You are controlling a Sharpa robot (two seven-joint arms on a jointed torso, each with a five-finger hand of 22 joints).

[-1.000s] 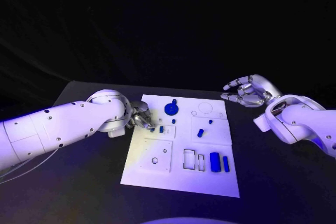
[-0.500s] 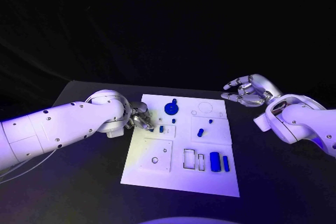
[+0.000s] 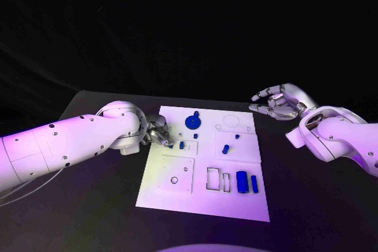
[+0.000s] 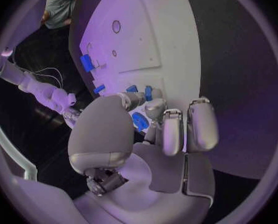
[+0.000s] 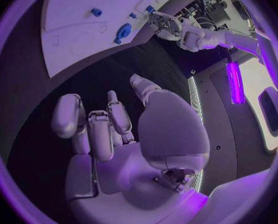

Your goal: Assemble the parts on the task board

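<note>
Fingers of left hand (image 3: 158, 132) pinch 1 blue part (image 4: 139, 121); right hand's (image 3: 277, 102) fingers spread, empty.

Table (image 3: 94, 208): black, flat, its far edge meeting a dark backdrop. Lying directly on it: one task board (image 3: 201, 200), a white rectangular plate, flat, about the middle of the surface, long side running away from the robot. Bare black surface shows on both sides of the board and in front of it.
</note>
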